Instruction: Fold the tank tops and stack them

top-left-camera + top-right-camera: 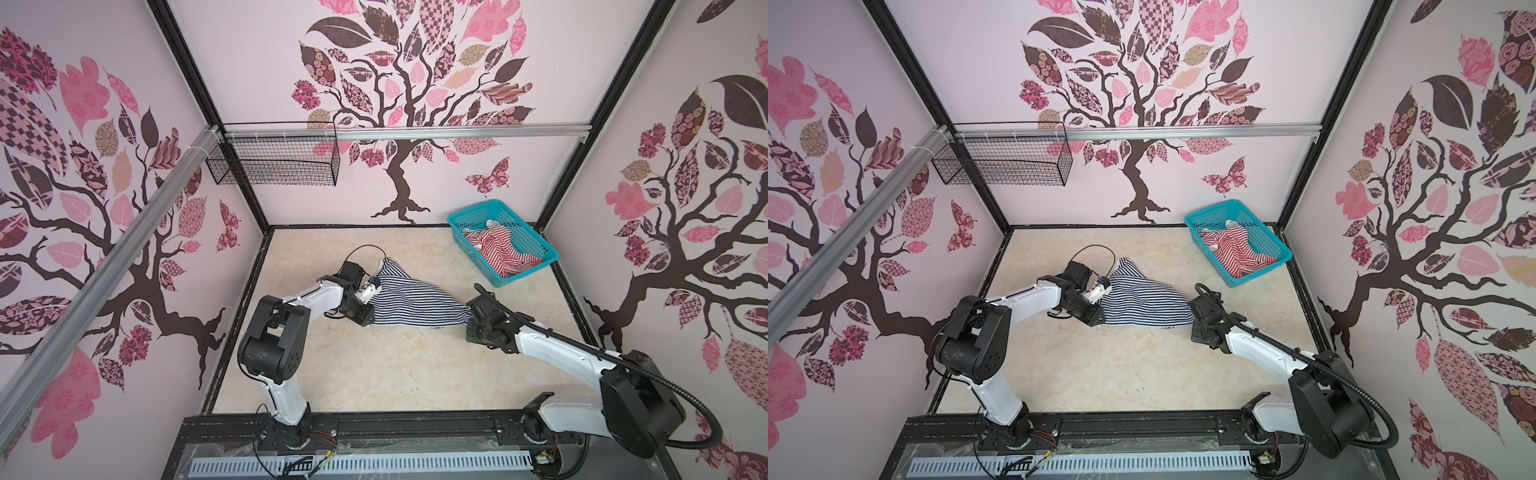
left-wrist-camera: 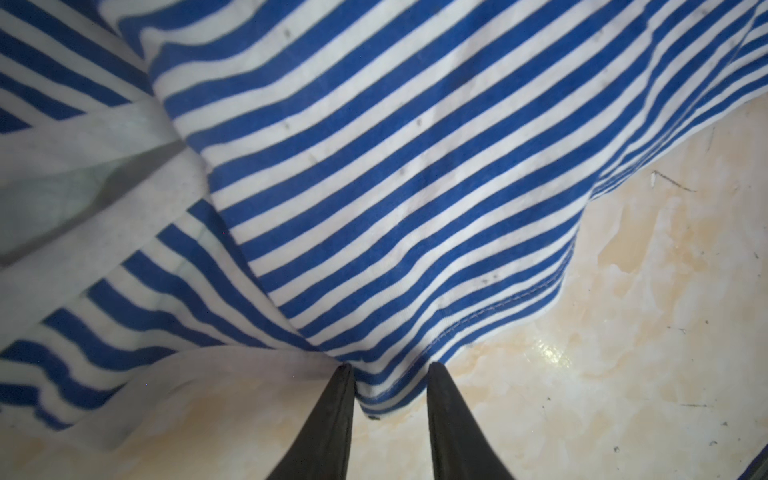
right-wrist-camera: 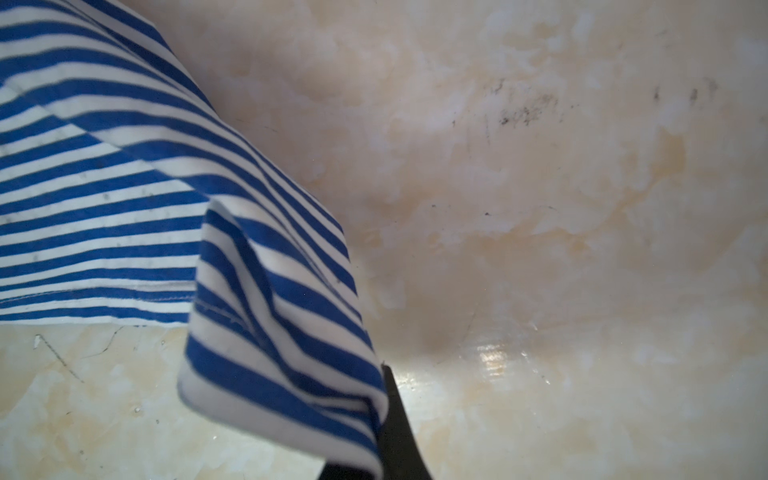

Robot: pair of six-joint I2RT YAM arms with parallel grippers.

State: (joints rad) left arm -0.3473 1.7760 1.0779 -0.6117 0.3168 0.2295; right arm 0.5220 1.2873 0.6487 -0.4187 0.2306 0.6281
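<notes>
Left end effector (image 2: 390, 370) is open around a corner of the navy tank top and right end effector (image 3: 379, 397) clenches the top (image 1: 415, 300), teal basket (image 1: 525, 239) well apart.

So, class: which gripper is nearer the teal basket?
Right. The right gripper clamps the navy top's end in front of the teal basket; the left gripper is open at the opposite end, farther left.
</notes>
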